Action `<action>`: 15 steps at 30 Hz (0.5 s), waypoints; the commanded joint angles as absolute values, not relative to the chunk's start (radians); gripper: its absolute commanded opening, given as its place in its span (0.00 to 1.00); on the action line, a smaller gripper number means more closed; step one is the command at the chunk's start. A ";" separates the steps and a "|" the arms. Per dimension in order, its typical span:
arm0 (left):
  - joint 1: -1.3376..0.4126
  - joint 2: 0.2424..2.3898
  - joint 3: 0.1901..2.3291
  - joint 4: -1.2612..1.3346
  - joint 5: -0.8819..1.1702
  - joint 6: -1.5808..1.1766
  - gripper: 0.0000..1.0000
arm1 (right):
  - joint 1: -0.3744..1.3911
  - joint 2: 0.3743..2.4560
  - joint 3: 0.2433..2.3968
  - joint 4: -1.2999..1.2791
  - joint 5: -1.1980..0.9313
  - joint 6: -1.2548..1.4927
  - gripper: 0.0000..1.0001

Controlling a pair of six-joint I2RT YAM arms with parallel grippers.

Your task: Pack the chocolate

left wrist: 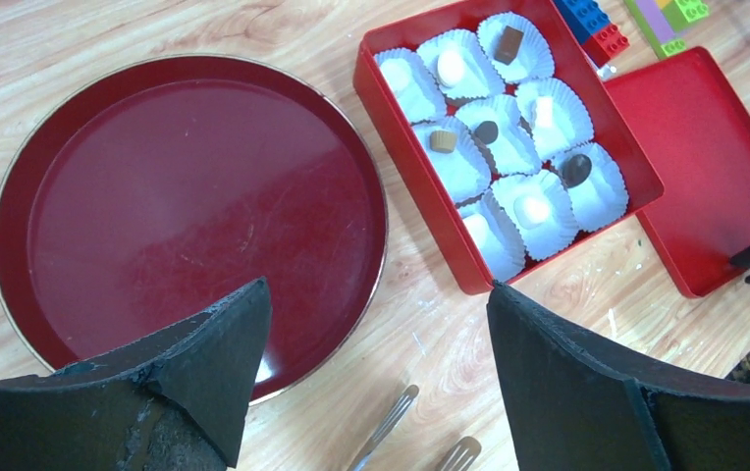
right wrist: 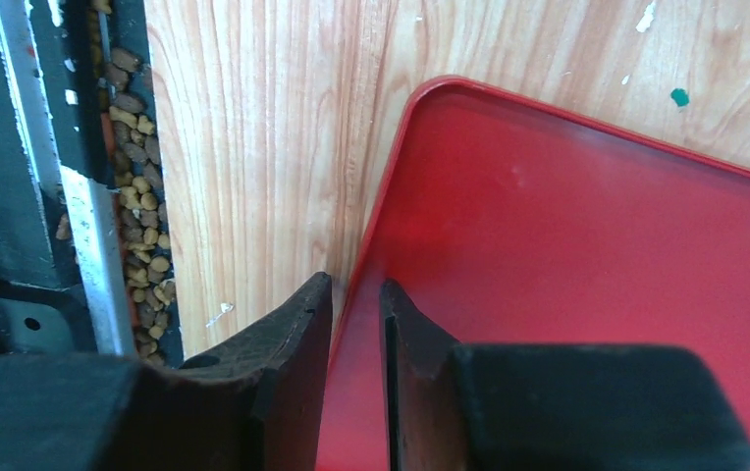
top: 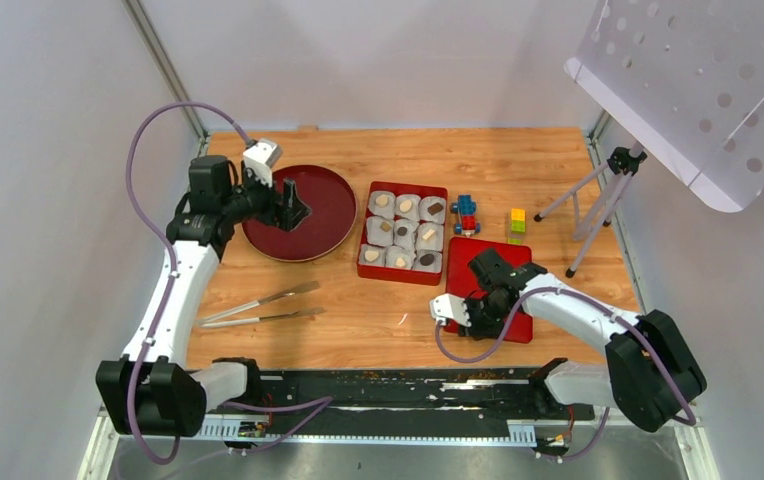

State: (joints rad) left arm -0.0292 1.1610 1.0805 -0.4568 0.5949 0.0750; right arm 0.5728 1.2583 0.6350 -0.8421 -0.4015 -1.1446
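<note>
The chocolate, dark lumps [left wrist: 487, 130] and pale lumps [left wrist: 533, 208], sits in white paper cups inside an open red box [top: 404, 186] at the table's centre. The box's wall [left wrist: 420, 211] also shows in the left wrist view. To the right of the box its flat red lid [top: 510, 255] lies on the wood. My right gripper [right wrist: 356, 283] is low at the lid's near edge. Its jaws are narrow, one finger outside the rim and one over the lid [right wrist: 597, 235], with a slim gap showing. My left gripper [left wrist: 378, 285] hangs wide open and holds nothing, over a round tray.
A round dark red tray [top: 323, 205] lies left of the box. Metal tongs [top: 258, 308] rest on the wood near the left arm. Coloured toy blocks [top: 467, 212] and a small tripod [top: 598, 200] stand behind the lid. Brown pellets [right wrist: 140, 196] fill the rail at the near edge.
</note>
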 commanded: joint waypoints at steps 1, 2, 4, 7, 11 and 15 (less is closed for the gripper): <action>-0.044 1.139 1.117 -0.468 0.611 0.124 0.88 | 0.575 1.262 0.609 -0.763 -0.385 -1.139 0.21; -0.049 1.140 1.119 -0.467 0.612 0.126 0.88 | 0.575 1.261 0.608 -0.767 -0.384 -1.145 0.17; -0.065 1.146 1.127 -0.476 0.611 0.148 0.88 | 0.575 1.257 0.610 -0.783 -0.381 -1.151 0.06; -0.111 1.157 1.146 -0.503 0.554 0.209 0.88 | 0.574 1.243 0.629 -0.846 -0.386 -1.158 0.00; -0.194 1.182 1.201 -0.582 0.488 0.346 0.94 | 0.574 1.222 0.764 -1.102 -0.411 -1.198 0.00; -0.243 1.214 1.227 -0.584 0.521 0.389 0.95 | 0.574 1.201 0.949 -1.373 -0.456 -1.196 0.00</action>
State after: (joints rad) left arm -0.2047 1.1896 1.1767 -0.5636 0.5152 0.2798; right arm 0.5724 1.2522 0.7635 -1.0870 -0.3866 -1.1584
